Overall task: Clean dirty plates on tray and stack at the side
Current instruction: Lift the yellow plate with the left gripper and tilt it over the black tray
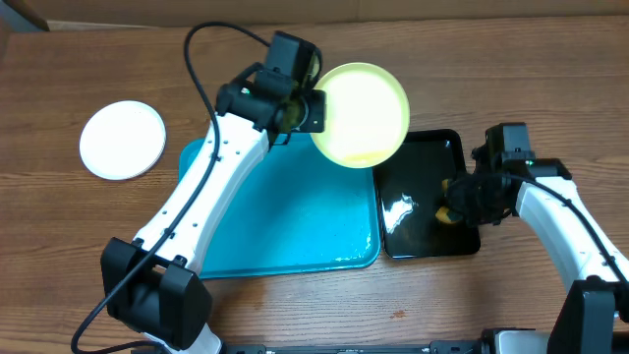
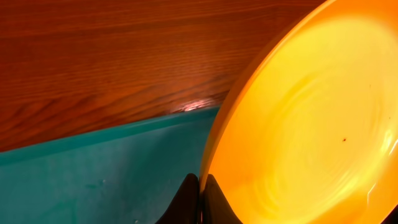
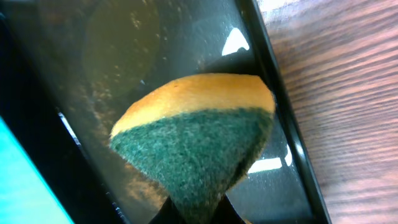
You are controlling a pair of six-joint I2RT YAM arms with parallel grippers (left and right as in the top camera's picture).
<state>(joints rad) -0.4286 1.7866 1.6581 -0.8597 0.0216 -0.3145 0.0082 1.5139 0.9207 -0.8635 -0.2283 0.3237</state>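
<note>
- Two arms rise from the near edge of the desk (image 1: 472, 305): the left arm (image 1: 211, 187) slants out across the tray (image 1: 295, 216), and the right arm (image 1: 565, 221) bends in toward the black tray (image 1: 428, 157).
- Nearest lies the tray, turquoise and flat on the desk, with wet glints on its floor by the near right corner.
- Just beside its right rim sits the black tray, smaller and glossy, with bright reflections on its floor.
- Over the right part of the black tray, the right tool (image 1: 454, 205) is clenched on a sponge (image 1: 447, 212).
- From the right wrist, the tool pinches the sponge's lower end. The green scouring face is toward the camera and the yellow foam is behind it.
- Whether the sponge touches the black floor I cannot tell.
- Left of the tray and apart from it, a white plate (image 1: 122, 140) rests flat on the bare desk.
- Farthest out, the left tool (image 1: 314, 108) grips the yellow plate (image 1: 361, 114) by its left rim.
- From the left wrist, two dark fingers (image 2: 185, 200) are closed on the plate's edge.
- The yellow plate is off the desk, tilted so that its face shows to the overhead camera.
- It hangs above the tray's far right corner and the black tray's far left corner.
- From the left wrist, the tray's rim runs below the plate, with wood grain beyond.
- One tiny dark speck marks the plate's face, which otherwise looks smooth and shiny.
</note>
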